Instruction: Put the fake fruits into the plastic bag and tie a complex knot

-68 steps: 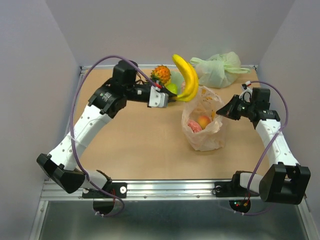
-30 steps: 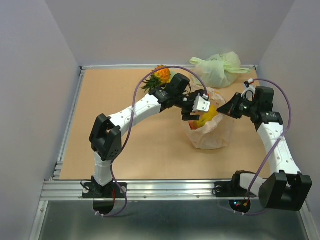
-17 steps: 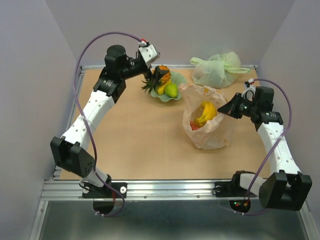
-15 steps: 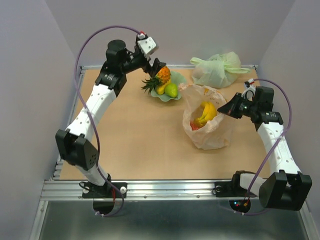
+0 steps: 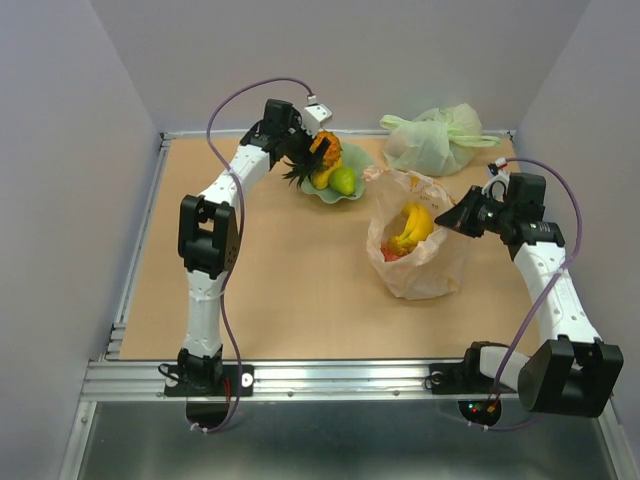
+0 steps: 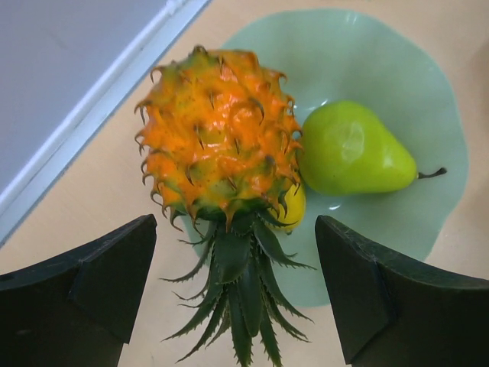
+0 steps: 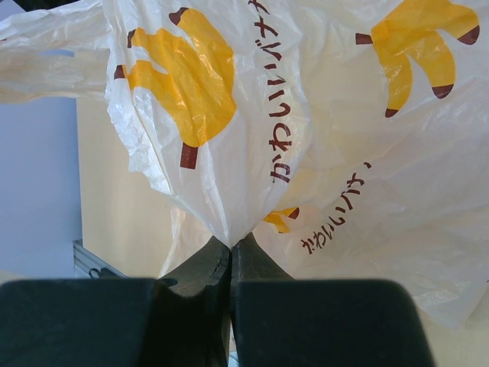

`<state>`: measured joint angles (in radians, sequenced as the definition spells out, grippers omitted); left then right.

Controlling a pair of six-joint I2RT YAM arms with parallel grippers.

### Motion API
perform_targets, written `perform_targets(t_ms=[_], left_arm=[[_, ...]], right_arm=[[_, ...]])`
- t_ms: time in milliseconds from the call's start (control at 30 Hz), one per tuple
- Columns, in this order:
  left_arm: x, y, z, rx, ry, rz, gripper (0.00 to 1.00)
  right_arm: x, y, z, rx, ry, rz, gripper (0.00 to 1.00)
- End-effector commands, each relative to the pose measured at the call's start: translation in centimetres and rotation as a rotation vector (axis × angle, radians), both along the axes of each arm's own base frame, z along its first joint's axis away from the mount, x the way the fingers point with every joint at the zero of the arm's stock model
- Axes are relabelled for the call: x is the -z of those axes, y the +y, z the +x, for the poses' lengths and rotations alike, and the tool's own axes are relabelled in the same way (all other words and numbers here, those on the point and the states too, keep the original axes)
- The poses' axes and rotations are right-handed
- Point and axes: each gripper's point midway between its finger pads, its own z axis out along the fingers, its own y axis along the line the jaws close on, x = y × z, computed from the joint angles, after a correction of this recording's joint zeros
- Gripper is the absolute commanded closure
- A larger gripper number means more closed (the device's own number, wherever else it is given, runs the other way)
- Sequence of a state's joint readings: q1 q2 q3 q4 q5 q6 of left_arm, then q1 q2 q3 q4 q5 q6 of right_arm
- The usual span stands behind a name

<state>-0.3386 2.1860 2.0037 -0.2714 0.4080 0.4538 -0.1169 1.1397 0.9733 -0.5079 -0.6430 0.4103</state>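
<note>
Tan table [image 5: 290,290] on my feed: left gripper [image 6: 235,267] hangs spread above the pineapple [image 6: 218,138] in the bowl [image 6: 382,69]; right of the bowl, right gripper [image 7: 231,248] pinches the bag [image 7: 344,153].

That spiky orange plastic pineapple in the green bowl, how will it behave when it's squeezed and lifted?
The spiky orange plastic pineapple is probably stiff and light; its moulded spikes may resist slipping. Lying on its side in the pale green scalloped bowl, it might roll toward the green pear.
</note>
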Motion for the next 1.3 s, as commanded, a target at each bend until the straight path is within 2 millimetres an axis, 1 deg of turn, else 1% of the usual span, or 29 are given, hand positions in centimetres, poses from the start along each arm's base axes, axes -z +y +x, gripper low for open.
perform_targets(t_ms=[0, 67, 100, 133, 167, 233, 333, 433, 467, 600, 633, 667, 733, 800, 900, 967, 1000, 1067, 1100, 1133, 1167, 1200, 1233, 1267], left_arm=[[-4.0, 0.7, 1.2, -0.018, -0.112, 0.029, 0.03], [-2.6, 0.8, 1.3, -0.016, -0.094, 0.049, 0.03], [-1.4, 0.9, 1.2, -0.009, -0.073, 0.064, 0.03], [-0.9, 0.9, 1.1, -0.006, -0.061, 0.066, 0.03], [-0.6, 0.8, 1.0, -0.003, -0.056, 0.066, 0.03], [0.5, 0.9, 0.8, 0.001, -0.04, 0.077, 0.03], [1.4, 1.2, 0.8, -0.005, -0.031, 0.09, 0.03], [1.8, 1.3, 1.0, -0.012, -0.022, 0.096, 0.04], [2.4, 1.2, 0.8, -0.006, -0.004, 0.099, 0.04], [1.8, 1.1, 0.1, 0.028, 0.016, 0.08, 0.03], [2.1, 1.1, -0.1, 0.031, 0.023, 0.081, 0.02], [1.7, 1.2, -0.3, 0.032, 0.016, 0.082, 0.02], [2.3, 1.5, -0.6, 0.032, 0.03, 0.093, 0.02], [2.5, 1.9, -0.5, 0.017, 0.027, 0.109, 0.02], [3.2, 2.7, 0.3, -0.036, 0.026, 0.121, 0.08], [3.0, 3.0, 1.0, -0.061, 0.019, 0.13, 0.15], [3.2, 2.9, 1.2, -0.059, 0.027, 0.134, 0.21], [3.1, 2.8, 1.3, -0.061, 0.03, 0.126, 0.29], [2.8, 2.7, 1.4, -0.059, 0.023, 0.12, 0.33], [2.5, 2.7, 1.3, -0.057, 0.018, 0.116, 0.44], [2.1, 2.4, 1.3, -0.045, 0.011, 0.104, 0.5], [1.2, 2.3, 1.2, -0.04, -0.005, 0.093, 0.57], [0.8, 2.2, 1.0, -0.034, -0.009, 0.086, 0.7], [0.3, 1.9, 0.8, -0.019, -0.016, 0.071, 0.76]], right_arm=[[-1.5, -0.4, 1.0, 0.002, -0.068, -0.024, 1.0], [-1.4, -0.5, 1.0, 0.003, -0.069, -0.028, 1.0], [-1.4, -0.5, 1.1, 0.003, -0.068, -0.028, 1.0], [-1.4, -0.5, 1.1, 0.003, -0.068, -0.028, 1.0], [-1.4, -0.5, 1.1, 0.003, -0.068, -0.028, 1.0], [-1.3, -0.5, 1.1, 0.004, -0.067, -0.031, 0.99], [-1.3, -0.5, 1.1, 0.004, -0.065, -0.031, 1.0], [-1.3, -0.6, 1.1, 0.004, -0.066, -0.032, 1.0], [-1.4, -0.6, 1.1, 0.005, -0.068, -0.033, 1.0], [-1.4, -0.6, 1.1, 0.003, -0.07, -0.033, 1.0], [-1.4, -0.6, 1.1, 0.004, -0.071, -0.034, 1.0], [-1.4, -0.6, 1.1, 0.004, -0.07, -0.034, 1.0], [-1.4, -0.6, 1.1, 0.003, -0.069, -0.033, 0.99], [-1.4, -0.5, 1.1, 0.001, -0.068, -0.03, 1.0], [-1.3, -0.5, 1.1, 0.002, -0.066, -0.029, 1.0], [-1.3, -0.5, 1.1, 0.002, -0.066, -0.031, 1.0], [-1.3, -0.6, 1.1, 0.004, -0.067, -0.034, 1.0], [-1.3, -0.6, 1.1, 0.006, -0.067, -0.034, 1.0], [-1.4, -0.6, 1.0, 0.005, -0.069, -0.033, 1.0], [-1.4, -0.6, 1.0, 0.006, -0.068, -0.032, 1.0], [-1.4, -0.5, 1.0, 0.004, -0.07, -0.031, 1.0], [-1.5, -0.5, 1.0, 0.006, -0.071, -0.031, 1.0], [-1.6, -0.6, 1.0, 0.006, -0.075, -0.035, 1.0], [-1.5, -0.6, 1.0, 0.006, -0.074, -0.035, 0.99]])
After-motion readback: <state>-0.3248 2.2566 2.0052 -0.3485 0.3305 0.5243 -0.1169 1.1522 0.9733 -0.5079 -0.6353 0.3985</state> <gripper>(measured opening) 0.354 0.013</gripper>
